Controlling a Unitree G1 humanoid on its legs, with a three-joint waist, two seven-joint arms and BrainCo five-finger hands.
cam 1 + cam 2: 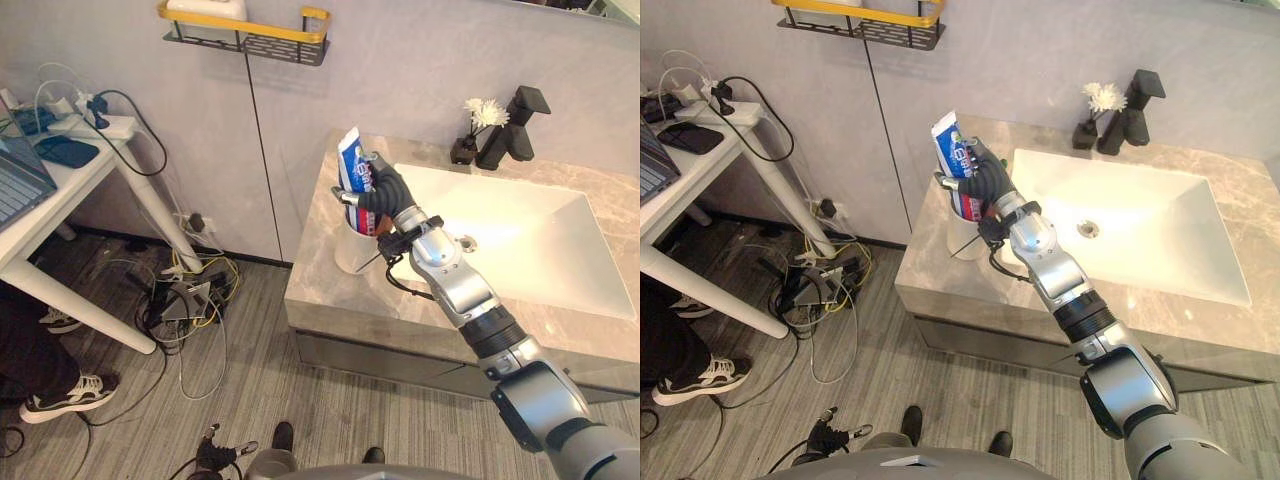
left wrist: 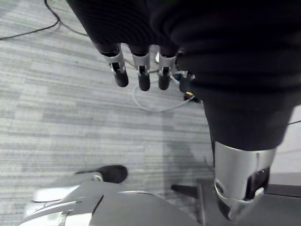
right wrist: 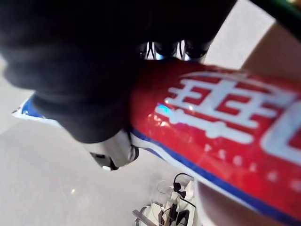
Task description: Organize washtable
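Our right hand (image 1: 385,193) curls round the toothpaste tube (image 1: 351,160) at the white cup (image 1: 350,252), left of the sink (image 1: 525,235); our left hand (image 2: 140,66) hangs loose.

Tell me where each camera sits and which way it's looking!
Left eye view: on the head, looking down at the washtable; the right arm reaches in, right hand curled round the toothpaste tube over the white cup.
Right eye view: beside it, same downward look, same arm.
Left wrist view: on the left wrist, facing the grey floor; left hand hangs open.
Right wrist view: on the right wrist, close against the tube; dark hand cover shows.
Both eyes share the whole scene; the right wrist shares the tube.
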